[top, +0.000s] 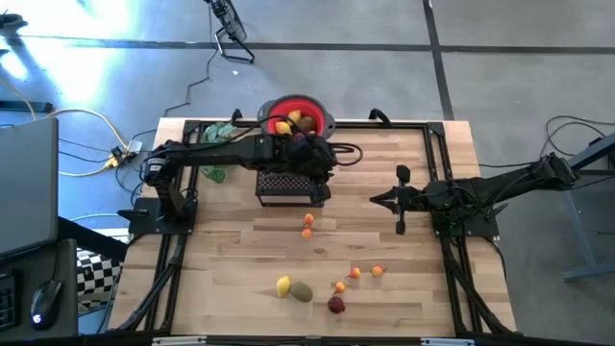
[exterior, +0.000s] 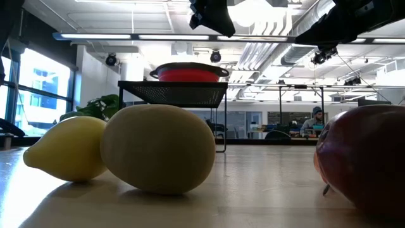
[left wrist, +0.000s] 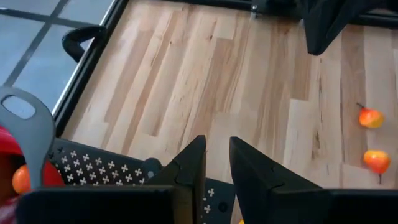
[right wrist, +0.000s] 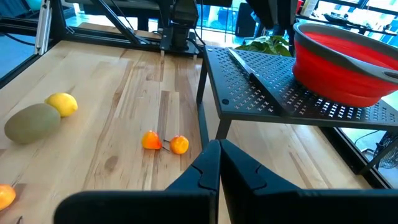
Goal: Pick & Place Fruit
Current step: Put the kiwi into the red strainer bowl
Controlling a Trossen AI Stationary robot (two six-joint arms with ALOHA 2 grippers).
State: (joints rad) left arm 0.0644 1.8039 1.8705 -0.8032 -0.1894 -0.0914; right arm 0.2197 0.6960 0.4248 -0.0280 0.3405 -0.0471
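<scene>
Two orange fruits (top: 307,226) lie just beside, seemingly clear of, the black rack (top: 288,185).

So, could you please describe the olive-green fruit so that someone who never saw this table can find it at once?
Start from the black perforated rack holding the red bowl at the table's far edge, then go straight toward the near edge. There a loose group of fruit lies; the olive-green fruit touches a yellow lemon. It is the biggest there, egg-shaped and dull green.

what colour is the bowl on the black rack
Red, with a grey rim. The bowl shows best in the right wrist view.
</scene>
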